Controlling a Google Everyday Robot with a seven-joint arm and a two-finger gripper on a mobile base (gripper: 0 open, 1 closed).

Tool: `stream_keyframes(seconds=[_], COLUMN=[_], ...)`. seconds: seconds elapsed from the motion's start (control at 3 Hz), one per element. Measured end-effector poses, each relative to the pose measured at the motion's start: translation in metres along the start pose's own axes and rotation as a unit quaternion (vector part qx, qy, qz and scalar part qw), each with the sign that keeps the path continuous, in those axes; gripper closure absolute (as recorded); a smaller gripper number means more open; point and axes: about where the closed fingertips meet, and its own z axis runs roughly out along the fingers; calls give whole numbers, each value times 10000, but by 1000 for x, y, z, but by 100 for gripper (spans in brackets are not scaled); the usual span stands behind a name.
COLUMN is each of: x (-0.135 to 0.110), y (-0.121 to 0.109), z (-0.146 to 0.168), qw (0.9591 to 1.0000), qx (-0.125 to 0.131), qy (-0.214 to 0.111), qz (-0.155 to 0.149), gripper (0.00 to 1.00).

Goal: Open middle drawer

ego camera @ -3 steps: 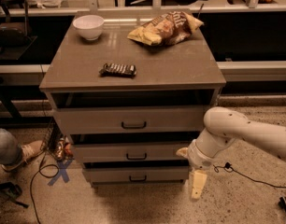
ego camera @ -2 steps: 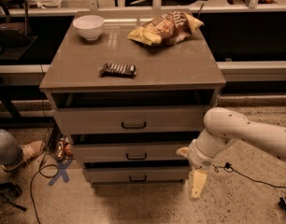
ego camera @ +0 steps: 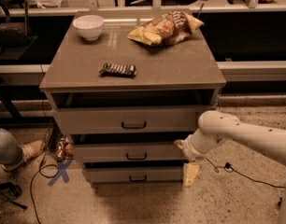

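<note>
The grey-taupe cabinet (ego camera: 133,69) has three stacked drawers. The middle drawer (ego camera: 110,152) shows a flat front with a small black bar pull (ego camera: 136,157), and a dark gap lies above it. The top drawer (ego camera: 96,120) has the tallest front and the bottom drawer (ego camera: 110,174) the slimmest. My white arm (ego camera: 246,134) reaches in from the right. My gripper (ego camera: 190,175) hangs pointing down just off the right end of the middle and bottom drawer fronts, well to the right of the pull and not touching it.
On the cabinet top are a white bowl (ego camera: 89,26), a chip bag (ego camera: 164,27) and a dark wrapped bar (ego camera: 118,69). A person's foot (ego camera: 26,152) and cables (ego camera: 40,181) lie on the floor at left. A cable (ego camera: 236,171) runs on the floor at right.
</note>
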Motion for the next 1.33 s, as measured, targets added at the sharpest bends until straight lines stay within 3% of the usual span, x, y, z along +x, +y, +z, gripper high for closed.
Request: stream_keyframes(seconds=[0.33,1.0,1.33], x=[8,10,14], y=[-36,-83,-89], z=[27,70,86], qw=[9997,9985,9973], qx=[221,476,559], qy=[82,-258,-404], qz=[-17,79,262], gripper=[0,0,25])
